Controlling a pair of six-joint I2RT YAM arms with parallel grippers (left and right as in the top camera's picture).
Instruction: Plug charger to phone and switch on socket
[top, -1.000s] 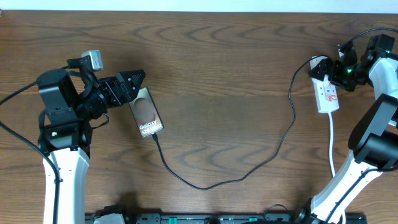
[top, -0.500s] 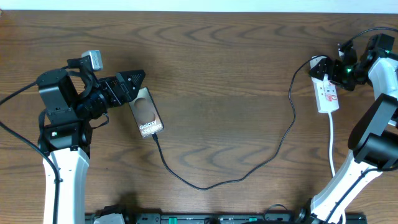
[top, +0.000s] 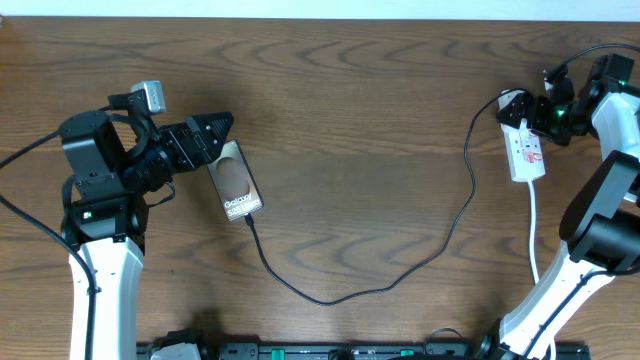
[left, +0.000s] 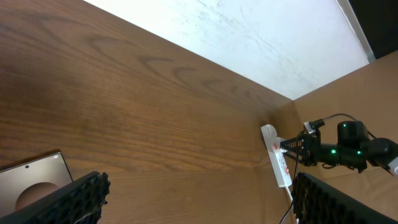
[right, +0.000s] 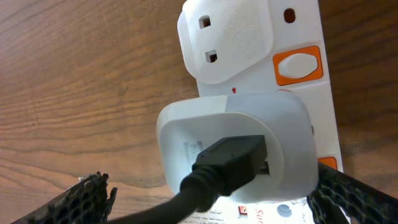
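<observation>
Nothing has shifted since the earlier frames. The phone (top: 237, 181) lies face up on the table (top: 360, 100) at the left, its upper end just under the left gripper (top: 221, 140), whose jaws stand wide apart and hold nothing. The charger (top: 325, 299) leaves the phone's lower edge, loops across the wood and climbs to the socket (top: 523, 146) at the far right. There it enters a white adapter (right: 180, 137) seated in the strip, below an orange switch (right: 298, 65). The right gripper (top: 538, 118) hangs over that end, jaws spread to either side of the adapter
</observation>
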